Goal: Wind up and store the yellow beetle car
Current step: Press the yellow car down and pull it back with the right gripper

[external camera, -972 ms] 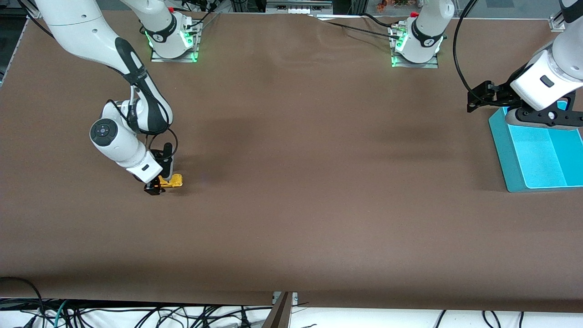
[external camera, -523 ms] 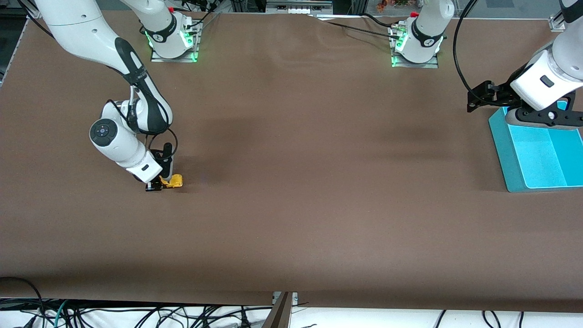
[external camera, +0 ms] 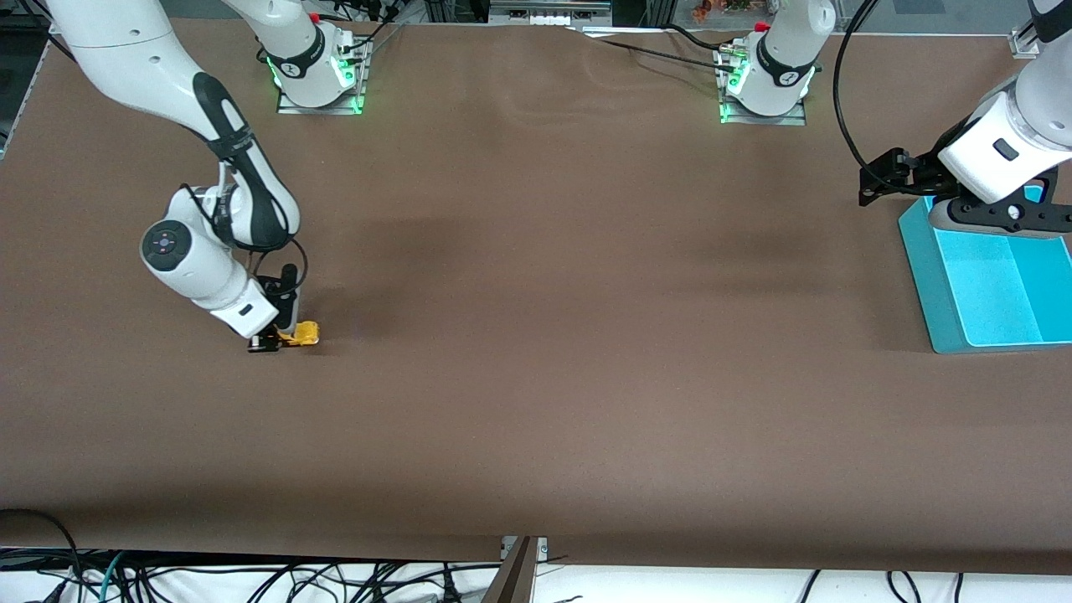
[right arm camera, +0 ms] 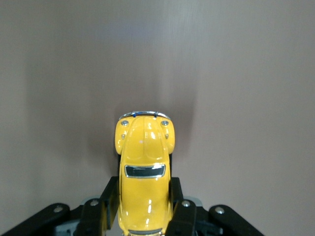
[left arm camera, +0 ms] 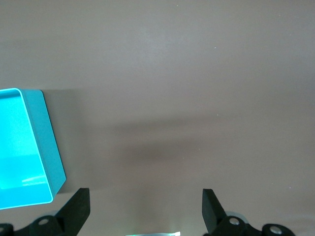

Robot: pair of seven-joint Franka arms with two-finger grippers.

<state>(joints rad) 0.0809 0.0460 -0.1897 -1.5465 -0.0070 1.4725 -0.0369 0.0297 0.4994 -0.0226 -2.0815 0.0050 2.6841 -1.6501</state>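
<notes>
Surface middle wide open, free passage everywhere. Only obstacles: teal bin at left arm's end edge, left tool hovering beside it.

Bright even overhead light, soft shadows on table, sharp focus

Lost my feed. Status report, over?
Right gripper shut on yellow beetle car, low on table. Left gripper open, waiting by teal bin. Nothing in the way.

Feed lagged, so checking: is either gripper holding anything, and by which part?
The right gripper holds the car by the sides of its body, at one end, low on the table. The left gripper holds nothing, open beside the bin.
</notes>
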